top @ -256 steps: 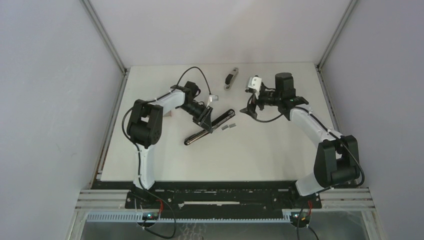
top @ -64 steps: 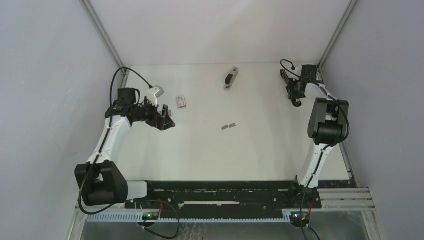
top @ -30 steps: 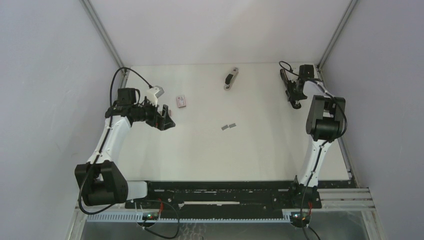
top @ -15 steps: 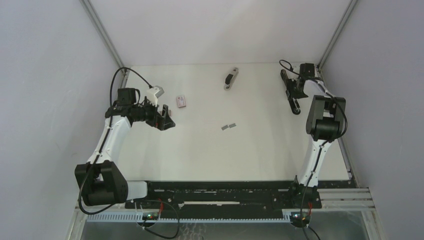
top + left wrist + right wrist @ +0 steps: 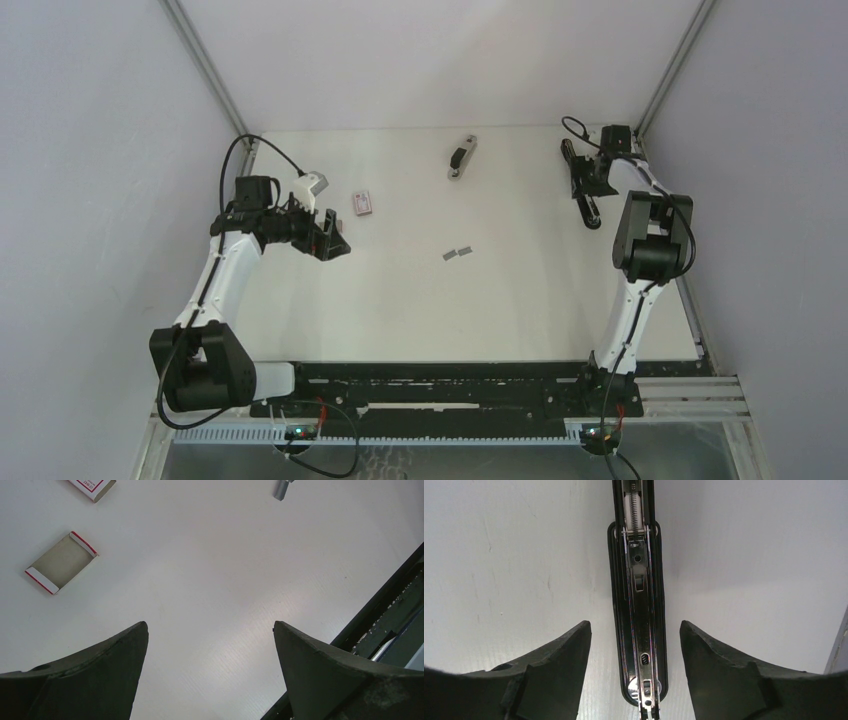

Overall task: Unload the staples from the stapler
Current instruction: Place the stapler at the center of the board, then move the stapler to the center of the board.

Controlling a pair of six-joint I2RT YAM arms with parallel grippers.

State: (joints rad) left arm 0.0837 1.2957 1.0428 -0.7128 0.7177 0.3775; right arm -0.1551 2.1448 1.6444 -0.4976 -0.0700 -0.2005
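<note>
The black stapler lies opened out on the table by the far right edge, its metal channel and spring facing up. My right gripper is open and straddles its end, with a gap of table on each side and neither finger touching it. Two short grey strips of staples lie mid-table; one end of a strip shows in the left wrist view. My left gripper hangs open over bare table on the left, holding nothing.
A pink-and-white box lies by the left gripper. The left wrist view shows its corner and an empty cardboard tray. A small grey-and-black tool lies at the back centre. The right wall stands close to the stapler.
My right gripper's jaws have widened and let go of the stapler, which now lies stretched flat on the table. The left arm has risen and moved left, its gripper opening.
</note>
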